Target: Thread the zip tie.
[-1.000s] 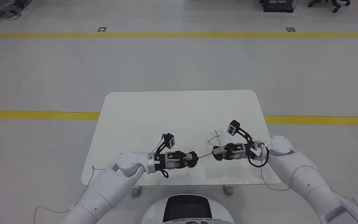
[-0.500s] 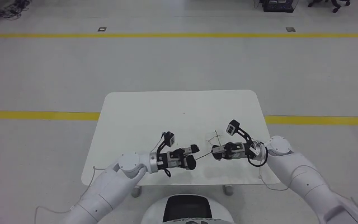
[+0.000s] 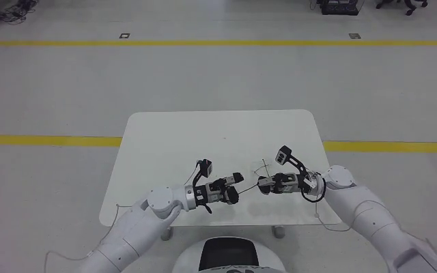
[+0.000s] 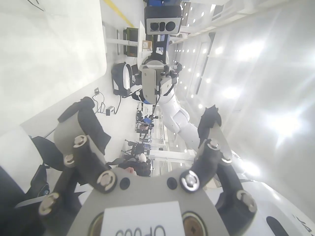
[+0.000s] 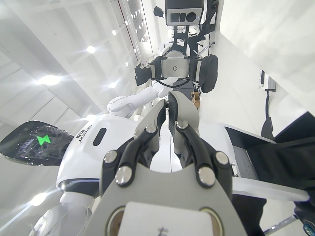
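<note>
Lower centre of the top view: the two grippers face each other, just apart, over the white table point(image 3: 218, 130). The right gripper point(image 3: 261, 185) has its fingers pinched together on the thin black zip tie point(image 5: 171, 158). The left gripper point(image 3: 235, 185) has its fingers spread wide apart.

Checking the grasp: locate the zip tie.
Top view: the zip tie is pinched in the right claw, above the table near its front edge, facing the left claw.

The left gripper point(image 3: 235, 185) has been opened wide and turned on its side. It has been pulled a little away from the zip tie point(image 5: 170, 155).
</note>
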Motion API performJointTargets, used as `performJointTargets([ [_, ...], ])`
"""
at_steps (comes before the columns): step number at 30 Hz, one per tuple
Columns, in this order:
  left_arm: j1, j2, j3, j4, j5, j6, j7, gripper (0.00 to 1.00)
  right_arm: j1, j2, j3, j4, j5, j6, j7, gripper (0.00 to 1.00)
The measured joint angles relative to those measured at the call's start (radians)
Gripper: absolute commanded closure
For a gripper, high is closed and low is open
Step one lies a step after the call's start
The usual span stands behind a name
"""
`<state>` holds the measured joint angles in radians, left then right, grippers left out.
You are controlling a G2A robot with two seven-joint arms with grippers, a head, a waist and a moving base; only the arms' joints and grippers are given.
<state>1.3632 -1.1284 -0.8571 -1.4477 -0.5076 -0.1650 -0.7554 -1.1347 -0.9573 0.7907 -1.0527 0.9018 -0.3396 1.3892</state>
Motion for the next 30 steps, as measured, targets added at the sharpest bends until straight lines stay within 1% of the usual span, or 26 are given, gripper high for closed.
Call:
performJointTargets([
  [3,0.001,-0.004,0.012,0.0,-0.005,-0.002,0.026,0.0,-0.016,-0.002,0.008,-0.022,0.014,0.013,-0.026,1.0],
  [9,-0.014,-0.017,0.044,0.022,-0.031,-0.019,0.052,0.0,-0.031,-0.006,0.032,-0.017,0.043,0.024,0.001,1.0],
  [18,-0.035,-0.03,0.069,0.051,-0.066,-0.04,0.054,0.0,-0.037,-0.013,0.041,-0.022,0.034,0.036,0.001,1.0],
  [30,-0.043,-0.032,0.075,0.061,-0.09,-0.053,0.028,0.0,-0.03,-0.029,0.044,-0.004,0.019,0.041,0.001,1.0],
])
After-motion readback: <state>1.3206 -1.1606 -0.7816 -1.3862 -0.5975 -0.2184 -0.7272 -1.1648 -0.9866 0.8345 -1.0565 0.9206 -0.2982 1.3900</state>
